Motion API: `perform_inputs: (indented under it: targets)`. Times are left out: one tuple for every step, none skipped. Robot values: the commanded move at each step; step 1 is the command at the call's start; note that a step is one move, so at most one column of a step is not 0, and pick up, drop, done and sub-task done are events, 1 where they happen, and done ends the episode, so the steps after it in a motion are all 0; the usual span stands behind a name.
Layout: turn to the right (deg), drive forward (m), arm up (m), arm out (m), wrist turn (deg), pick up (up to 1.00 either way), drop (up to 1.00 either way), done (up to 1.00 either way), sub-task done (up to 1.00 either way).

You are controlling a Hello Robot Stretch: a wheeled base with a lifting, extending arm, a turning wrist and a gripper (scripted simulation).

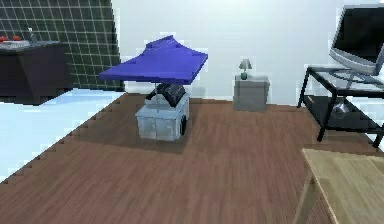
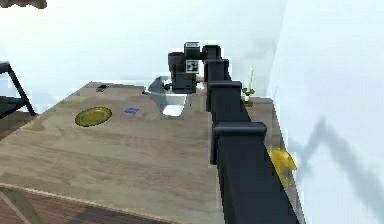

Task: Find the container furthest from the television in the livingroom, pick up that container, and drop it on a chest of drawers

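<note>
Your tool (image 2: 181, 86) is at a pale box (image 2: 172, 106) on the worktop (image 2: 110, 165); whether it holds anything, you cannot tell. A misjudged reach could shove the box off.

Black square-section arm (image 2: 236, 140), stepped segments, white marker squares (image 2: 192, 47), dark hand (image 2: 180, 82), seemingly thin-fingered

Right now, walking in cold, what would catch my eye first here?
A big blue canopy over a grey box stands mid-floor in the forward view, a television at the upper right. In the arm side view, the dark arm reaches over a wooden table bearing a round yellow dish.
</note>
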Motion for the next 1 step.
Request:
perform_inputs:
  targets:
    - [0.0,0.00,0.00,0.00,-45.0,0.00,0.00,0.00,0.00]
